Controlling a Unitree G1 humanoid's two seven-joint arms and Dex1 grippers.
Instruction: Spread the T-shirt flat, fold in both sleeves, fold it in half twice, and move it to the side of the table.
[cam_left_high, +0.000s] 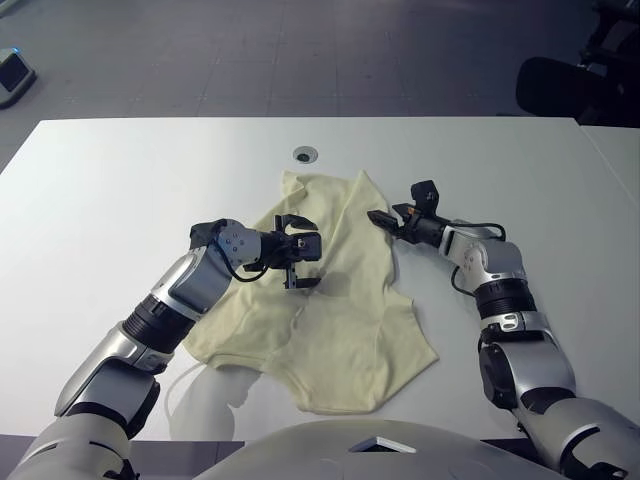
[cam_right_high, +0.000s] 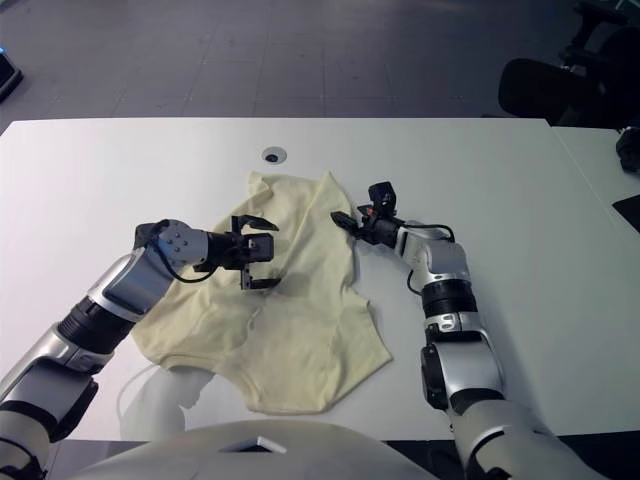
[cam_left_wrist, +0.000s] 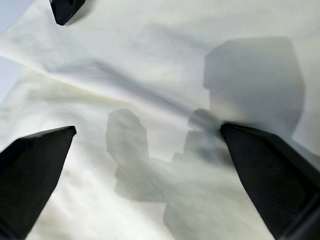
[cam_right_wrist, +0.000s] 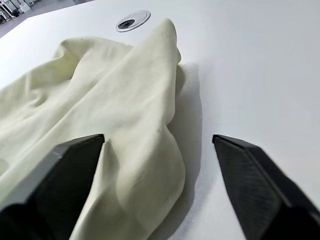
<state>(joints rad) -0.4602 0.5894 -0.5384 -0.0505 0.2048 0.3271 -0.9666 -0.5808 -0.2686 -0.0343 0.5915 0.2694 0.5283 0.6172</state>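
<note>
yellow t-shirt (cam_left_high: 345, 320) lies rumpled on white table (cam_left_high: 120, 180).

Lettering, labels, brands, numbers, signs: none legible. The T-shirt (cam_left_high: 340, 320) and table (cam_left_high: 120, 180) bore no readable marking.

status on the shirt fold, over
Left gripper open, over shirt middle. Right gripper open, astride shirt's right edge. Shirt crumpled on table, not flat yet. Cable port beyond shirt, clear of it.
</note>
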